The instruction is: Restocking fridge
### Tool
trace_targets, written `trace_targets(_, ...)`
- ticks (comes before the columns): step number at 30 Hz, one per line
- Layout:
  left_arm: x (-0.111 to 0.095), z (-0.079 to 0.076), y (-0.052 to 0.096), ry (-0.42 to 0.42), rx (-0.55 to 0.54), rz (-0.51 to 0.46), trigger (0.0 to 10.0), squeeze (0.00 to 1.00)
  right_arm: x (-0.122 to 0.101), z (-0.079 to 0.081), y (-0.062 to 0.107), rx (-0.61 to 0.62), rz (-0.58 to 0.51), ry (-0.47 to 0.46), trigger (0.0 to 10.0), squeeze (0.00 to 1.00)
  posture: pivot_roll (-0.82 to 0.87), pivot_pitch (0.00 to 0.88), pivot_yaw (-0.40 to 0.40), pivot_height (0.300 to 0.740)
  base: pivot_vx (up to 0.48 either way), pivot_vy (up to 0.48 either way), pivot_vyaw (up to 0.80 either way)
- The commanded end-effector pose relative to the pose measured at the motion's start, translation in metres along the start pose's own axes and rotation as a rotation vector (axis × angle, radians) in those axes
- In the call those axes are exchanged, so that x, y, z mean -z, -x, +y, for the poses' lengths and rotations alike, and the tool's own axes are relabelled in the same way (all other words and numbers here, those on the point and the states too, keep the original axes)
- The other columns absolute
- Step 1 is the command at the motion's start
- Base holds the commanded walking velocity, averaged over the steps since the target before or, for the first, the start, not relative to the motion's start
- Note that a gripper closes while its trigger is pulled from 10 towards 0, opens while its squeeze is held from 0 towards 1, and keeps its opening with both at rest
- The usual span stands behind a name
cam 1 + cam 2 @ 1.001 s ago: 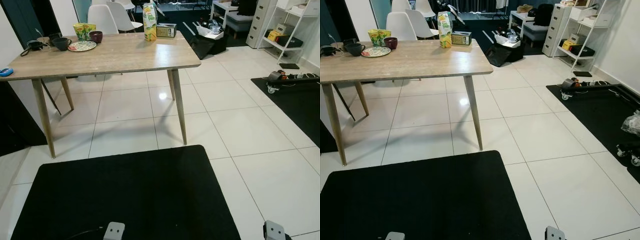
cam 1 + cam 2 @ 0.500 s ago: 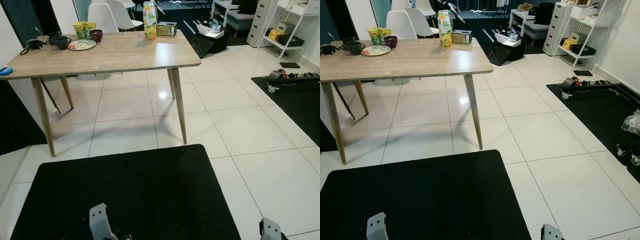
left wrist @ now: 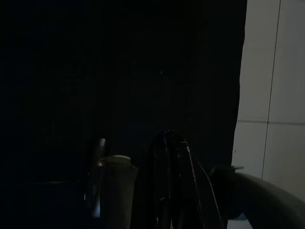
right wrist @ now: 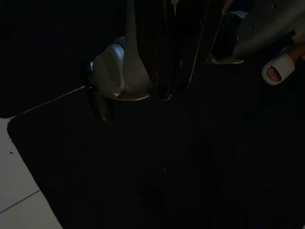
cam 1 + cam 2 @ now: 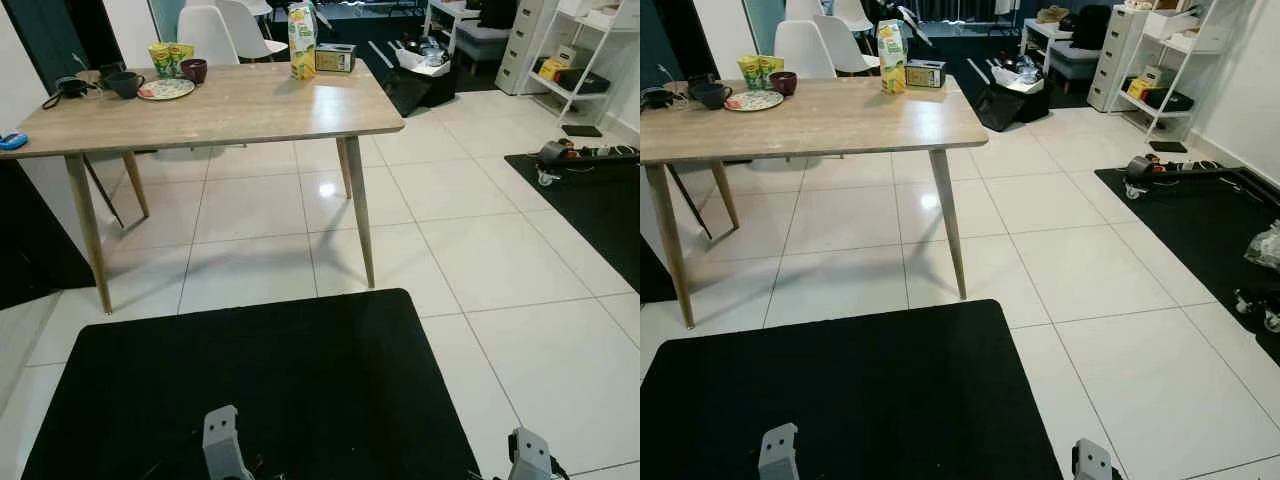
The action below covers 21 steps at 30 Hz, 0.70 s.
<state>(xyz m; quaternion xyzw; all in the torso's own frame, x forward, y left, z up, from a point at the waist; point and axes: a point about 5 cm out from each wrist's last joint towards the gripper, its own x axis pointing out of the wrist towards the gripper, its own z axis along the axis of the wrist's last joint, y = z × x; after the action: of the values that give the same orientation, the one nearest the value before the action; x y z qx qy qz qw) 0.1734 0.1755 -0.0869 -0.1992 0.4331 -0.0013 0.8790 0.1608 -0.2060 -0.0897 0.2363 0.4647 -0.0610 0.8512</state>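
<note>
Compared with one second ago, the silver bracket at the left arm's wrist [image 5: 222, 445] has risen further into the bottom edge of the head view, and the right arm's bracket [image 5: 527, 455] has shifted slightly inward; the table and room have kept their places apart from a small camera drift. From left to right: the wooden table [image 5: 240, 105] stands ahead and to the left, carrying at its far edge a dark cup [image 5: 124, 85], a plate [image 5: 165, 90], a yellow-green packet [image 5: 166, 58], a maroon mug [image 5: 194, 70], and a juice carton [image 5: 300, 28] standing upright, long axis vertical. The carton is probably the item to restock. It lies forward and well apart from both arms, slightly left of centre, so the left arm is the nearer one. A black mat [image 5: 260, 385] covers the floor directly below. The left gripper [image 3: 174, 191] and right gripper [image 4: 169, 57] both hang over the mat; the wrist views are too dark to tell whether the fingers are parted or closed. No fridge is visible, and a person's sandalled foot [image 4: 279, 67] shows in the right wrist view.
</note>
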Motion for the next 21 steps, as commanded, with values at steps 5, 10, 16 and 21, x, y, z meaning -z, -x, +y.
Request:
trace_targets(5, 0.0049, -0.0005, 0.0002, -0.033, -0.011, 0.029, 10.0, 0.0, 0.0006, 0.003, -0.001, -0.007, 0.02, 0.047, 10.0, 0.0, 0.01, 0.0, -0.039, 0.74, 0.0, 0.0, 0.0)
trace_targets(10, 0.0011, -0.0005, -0.0004, -0.039, -0.003, 0.026, 10.0, 0.0, 0.0012, 0.0062, -0.0019, -0.026, 0.028, 0.059, 10.0, 0.0, 0.02, 0.0, -0.041, 0.74, 0.0, 0.0, 0.0)
trace_targets(16, -0.0005, -0.0023, -0.0012, -0.044, 0.007, 0.026, 10.0, 0.0, 0.0009, 0.0096, -0.0028, -0.047, 0.03, 0.053, 10.0, 0.0, 0.02, 0.0, -0.042, 0.74, 0.0, 0.0, 0.0)
trace_targets(21, -0.0001, -0.0021, -0.0007, -0.03, 0.021, 0.019, 10.0, 0.0, 0.0001, 0.0113, -0.0034, -0.054, 0.028, 0.049, 10.0, 0.0, 0.02, 0.0, -0.047, 0.74, 0.0, 0.0, 0.0)
